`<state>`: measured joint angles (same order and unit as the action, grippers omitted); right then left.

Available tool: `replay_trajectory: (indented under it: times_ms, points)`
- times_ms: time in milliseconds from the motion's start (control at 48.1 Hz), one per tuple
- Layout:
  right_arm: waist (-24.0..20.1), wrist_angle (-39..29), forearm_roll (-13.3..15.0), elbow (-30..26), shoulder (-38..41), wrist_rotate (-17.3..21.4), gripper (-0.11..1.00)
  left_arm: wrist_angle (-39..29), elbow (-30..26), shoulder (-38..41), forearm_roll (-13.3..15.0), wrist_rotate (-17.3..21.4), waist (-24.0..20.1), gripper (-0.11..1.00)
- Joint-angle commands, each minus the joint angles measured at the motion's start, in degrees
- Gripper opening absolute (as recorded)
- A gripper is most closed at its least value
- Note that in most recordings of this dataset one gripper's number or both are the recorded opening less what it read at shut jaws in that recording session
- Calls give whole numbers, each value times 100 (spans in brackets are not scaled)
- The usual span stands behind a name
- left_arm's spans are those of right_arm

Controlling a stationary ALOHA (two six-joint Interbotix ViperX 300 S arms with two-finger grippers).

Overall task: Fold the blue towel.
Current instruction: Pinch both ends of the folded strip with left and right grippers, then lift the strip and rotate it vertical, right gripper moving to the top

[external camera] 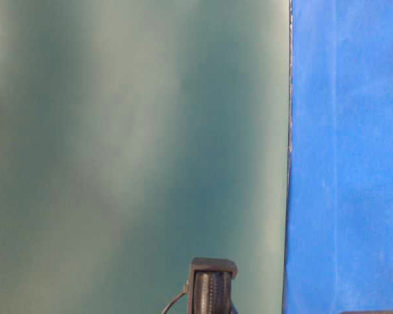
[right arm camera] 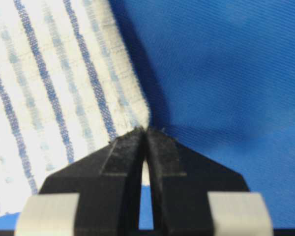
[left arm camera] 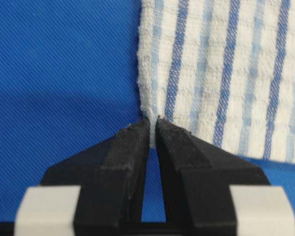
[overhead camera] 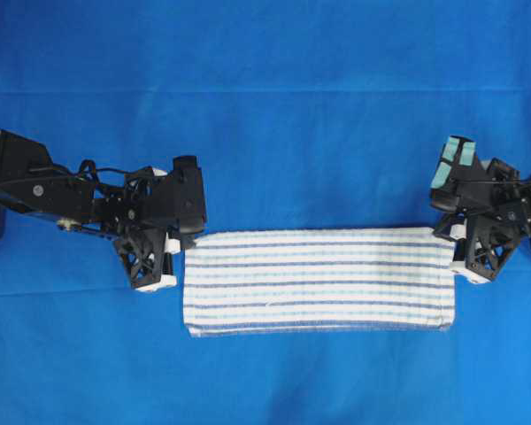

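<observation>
The blue towel (overhead camera: 319,282), white with dark-blue stripes and a light-blue check, lies flat as a long folded strip on the table. My left gripper (overhead camera: 181,246) is at its far-left corner, and the left wrist view shows the jaws (left arm camera: 152,124) shut on the edge of the towel (left arm camera: 226,73). My right gripper (overhead camera: 456,246) is at the far-right corner. In the right wrist view its jaws (right arm camera: 146,130) are pinched shut on the corner of the towel (right arm camera: 54,83), with white cloth showing between them.
A plain solid-blue sheet (overhead camera: 265,88) covers the table all round the towel. The table-level view shows only a blurred green surface (external camera: 131,131), a strip of the blue sheet (external camera: 347,163) and a black arm part (external camera: 213,288) at the bottom.
</observation>
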<state>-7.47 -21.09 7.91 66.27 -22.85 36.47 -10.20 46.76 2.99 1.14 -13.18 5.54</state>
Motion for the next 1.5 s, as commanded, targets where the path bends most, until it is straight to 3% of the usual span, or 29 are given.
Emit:
replay_trajectory:
  times_ms: [0,229,416,582,748,998,1143,1476]
  points:
    - [-9,-211,-9,-193,-272,0,2,-149,-105,-360,9,0,53,3]
    - [-9,-967,9,-536,-1151,0,2,-598,-202,-1248,9,0,88,3]
    - [-9,-1125,9,-606,-1784,0,2,-712,-220,-1468,9,0,158,3]
    - [-9,-1178,44,-580,-1986,0,2,-738,-255,-1547,9,0,220,3]
    - [44,-1151,255,-598,-1890,0,2,-659,-334,-1503,9,-26,246,3]
    - [967,-1116,686,-809,-1459,-9,2,-290,-809,-1134,9,18,668,3]
    - [1538,-1002,1099,-1160,-1116,-53,2,-281,-1239,-817,9,88,905,3]
    - [2180,-703,1731,-2065,-167,-132,2,-281,-2364,-88,9,167,1090,3]
